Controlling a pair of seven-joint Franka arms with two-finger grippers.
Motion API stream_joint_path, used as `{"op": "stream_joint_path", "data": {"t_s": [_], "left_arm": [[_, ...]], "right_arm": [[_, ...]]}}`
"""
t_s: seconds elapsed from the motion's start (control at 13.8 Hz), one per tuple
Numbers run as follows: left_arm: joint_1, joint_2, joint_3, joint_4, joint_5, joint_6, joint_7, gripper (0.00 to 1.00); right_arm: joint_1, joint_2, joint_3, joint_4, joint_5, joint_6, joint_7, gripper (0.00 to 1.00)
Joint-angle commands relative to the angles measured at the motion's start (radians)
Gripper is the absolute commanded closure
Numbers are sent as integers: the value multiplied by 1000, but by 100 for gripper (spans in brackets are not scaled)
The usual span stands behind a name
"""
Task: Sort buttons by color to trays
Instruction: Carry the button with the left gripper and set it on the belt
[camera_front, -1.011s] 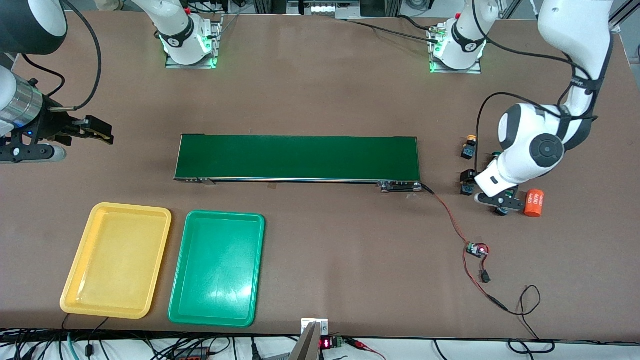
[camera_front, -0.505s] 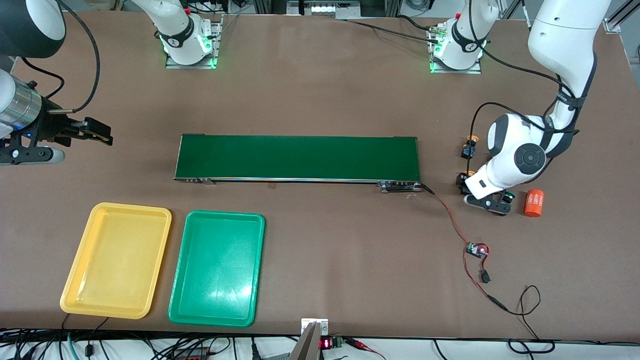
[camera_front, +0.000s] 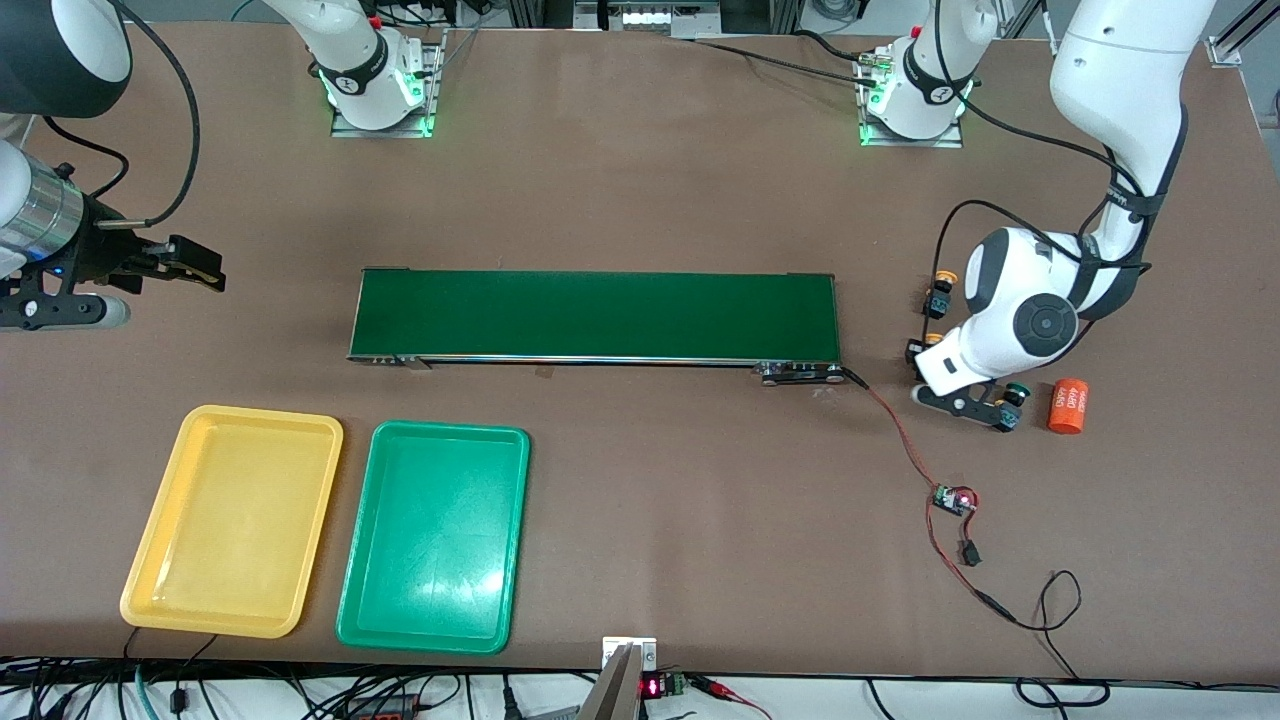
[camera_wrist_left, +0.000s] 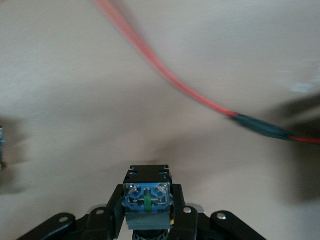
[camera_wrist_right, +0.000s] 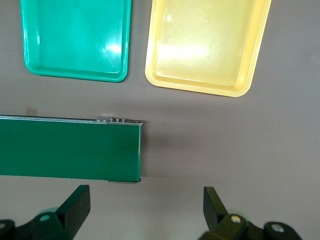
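Two arms at a brown table (camera_front: 640, 180) are shown. The left gripper (camera_front: 965, 403) is seen low over the table at the left arm's end, between the conveyor belt (camera_front: 595, 315) and an orange cylinder (camera_front: 1068, 405). In the left wrist view its fingers (camera_wrist_left: 116, 212) are drawn in against the black-and-blue body of a yellow button (camera_wrist_left: 147, 197), which is held between them; in the front view the green cap (camera_front: 1017, 391) of another button shows to the right of the gripper's tip, just beside the orange cylinder.

Two yellow buttons are seen toward the same end of the table: one (camera_front: 940, 293) stands farther from the front camera, the other (camera_front: 925, 345), the held one, is nearer to it and is partly hidden by the left arm's wrist. The fourth button cannot be made out.

The right gripper (camera_front: 195, 262) is held above bare table at the right arm's end, clear of the belt, and waits; its fingers (camera_wrist_right: 75, 205) are spread wide with nothing between them.

The yellow tray (camera_front: 160, 540) and the green tray (camera_front: 365, 560) lie side by side, nearer to the front camera than the belt, the yellow one closer to the right arm's end. Nothing is seen in either tray.

A red wire (camera_front: 895, 430) runs from the belt's end to a small circuit board (camera_front: 955, 498).
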Motion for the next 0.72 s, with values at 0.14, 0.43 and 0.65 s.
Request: {"op": "stream_joint_path", "data": {"t_s": [0.14,0.43,0.65], "left_arm": [[-4,-44,-194,154,0,-242,-174,80],[-25,12,-309,134,0,-144,-473,79],[-73,36,-316,129,0,-96,-569,71]], "right_arm": [[0,9,-1,17,15,-5,11,0],[-3,9,-3,17,31,-8,11,0],[-3,10,-3,17,31,-8,11,0]]}}
